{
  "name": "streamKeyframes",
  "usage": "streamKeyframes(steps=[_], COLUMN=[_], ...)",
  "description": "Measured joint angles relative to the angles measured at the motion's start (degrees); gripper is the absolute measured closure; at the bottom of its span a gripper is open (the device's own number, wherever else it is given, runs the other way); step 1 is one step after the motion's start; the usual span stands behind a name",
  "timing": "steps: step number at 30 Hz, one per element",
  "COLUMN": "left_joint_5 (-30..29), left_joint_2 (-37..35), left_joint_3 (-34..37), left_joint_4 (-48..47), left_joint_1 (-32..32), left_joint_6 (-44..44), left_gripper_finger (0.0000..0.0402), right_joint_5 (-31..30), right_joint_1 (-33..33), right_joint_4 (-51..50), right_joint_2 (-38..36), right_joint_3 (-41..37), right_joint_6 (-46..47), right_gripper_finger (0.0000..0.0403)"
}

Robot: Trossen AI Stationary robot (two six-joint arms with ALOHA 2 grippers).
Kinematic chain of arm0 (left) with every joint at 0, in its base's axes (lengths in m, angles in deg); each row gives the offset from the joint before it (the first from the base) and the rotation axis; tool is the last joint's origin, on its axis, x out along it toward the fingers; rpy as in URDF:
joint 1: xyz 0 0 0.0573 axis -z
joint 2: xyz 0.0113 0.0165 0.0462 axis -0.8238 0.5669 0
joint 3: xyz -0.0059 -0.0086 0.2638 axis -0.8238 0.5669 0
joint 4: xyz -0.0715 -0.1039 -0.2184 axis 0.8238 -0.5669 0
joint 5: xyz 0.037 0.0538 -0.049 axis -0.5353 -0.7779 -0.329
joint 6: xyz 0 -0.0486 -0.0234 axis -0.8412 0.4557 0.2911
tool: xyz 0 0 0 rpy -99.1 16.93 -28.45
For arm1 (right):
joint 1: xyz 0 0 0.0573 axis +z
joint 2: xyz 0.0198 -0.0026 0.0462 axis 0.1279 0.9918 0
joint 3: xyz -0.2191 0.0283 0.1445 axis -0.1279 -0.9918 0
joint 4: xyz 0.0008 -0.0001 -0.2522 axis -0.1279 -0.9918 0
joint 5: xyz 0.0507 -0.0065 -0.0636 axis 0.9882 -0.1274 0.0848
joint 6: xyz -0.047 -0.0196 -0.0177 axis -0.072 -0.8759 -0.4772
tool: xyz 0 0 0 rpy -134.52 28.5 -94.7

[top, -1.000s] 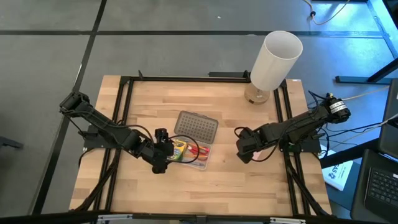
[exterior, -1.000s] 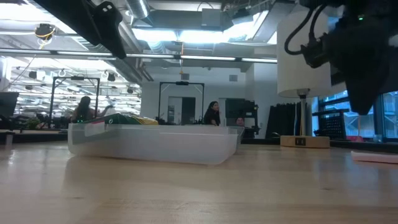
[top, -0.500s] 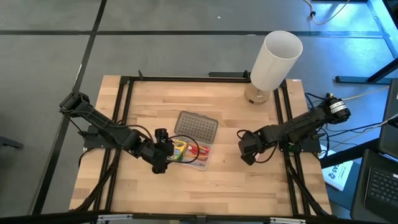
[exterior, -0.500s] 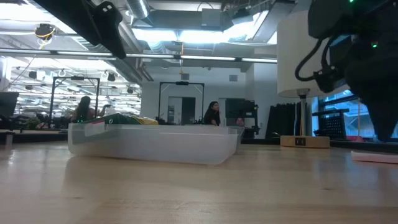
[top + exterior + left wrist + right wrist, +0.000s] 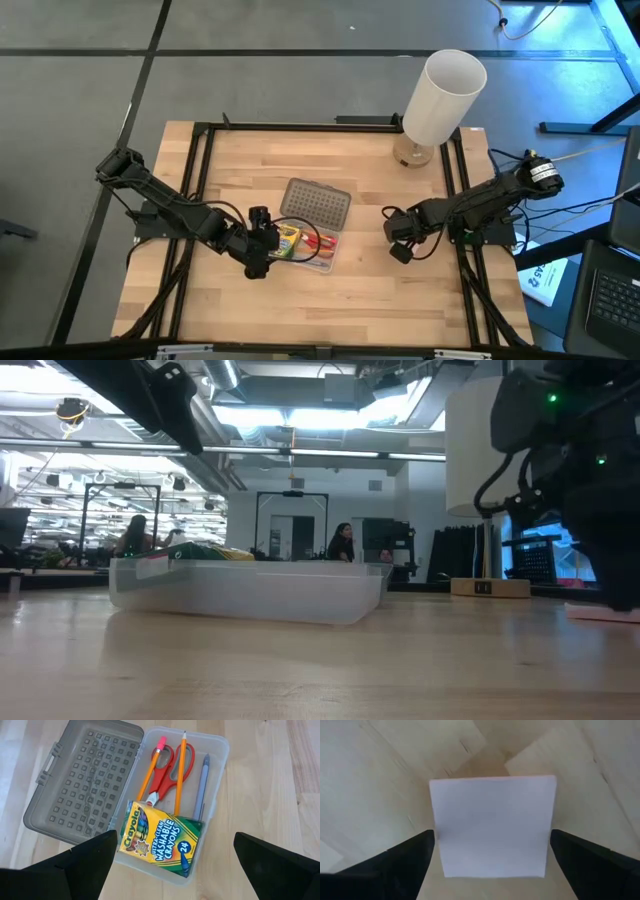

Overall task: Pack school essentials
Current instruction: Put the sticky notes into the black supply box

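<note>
A clear box [image 5: 216, 751] lies near the table's middle with its grey dotted lid [image 5: 85, 780] folded open. In it lie red-handled scissors [image 5: 170, 765], two orange pencils [image 5: 179, 780], a bluish pen [image 5: 201, 785] and a green-and-yellow crayon box [image 5: 160, 837]. My left gripper [image 5: 262, 250] hangs open above the box's left end. My right gripper [image 5: 399, 250] points down, open, low over a small pale block [image 5: 492, 825] on the table right of the box. Its fingers stand at two opposite sides of the block. From above, the gripper hides the block. My right gripper comes from above with a finger [image 5: 405, 860] at each of two opposite sides of the block [image 5: 436, 850], which lies flat on the table. I cannot tell whether the fingers touch it.
A tall white cylinder on a wooden foot [image 5: 443, 95] stands at the table's far right corner. Black frame rails [image 5: 200, 170] run along the table's left, right and far edges. Bare wood [image 5: 330, 310] lies toward the near edge.
My right gripper has come down toward the table and shifted slightly toward the right edge, turning a little on the way.
</note>
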Motion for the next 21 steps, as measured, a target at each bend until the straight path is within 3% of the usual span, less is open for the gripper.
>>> streamKeyframes(steps=[7, 21], left_joint_5=[0.0, 0.02], left_joint_2=[0.0, 0.0], left_joint_3=[0.0, 0.0], left_joint_4=[-0.01, -0.02], left_joint_1=[0.0, 0.0], left_joint_6=[0.0, 0.0], left_gripper_finger=[0.0008, 0.0008], right_joint_5=[0.36, -2.1], right_joint_1=[0.0, 0.58], right_joint_4=[4.73, 4.61], right_joint_2=[-0.3, -0.06], right_joint_3=[-3.28, -2.61], right_joint_6=[-1.39, -1.6], right_gripper_finger=[0.0004, 0.0004])
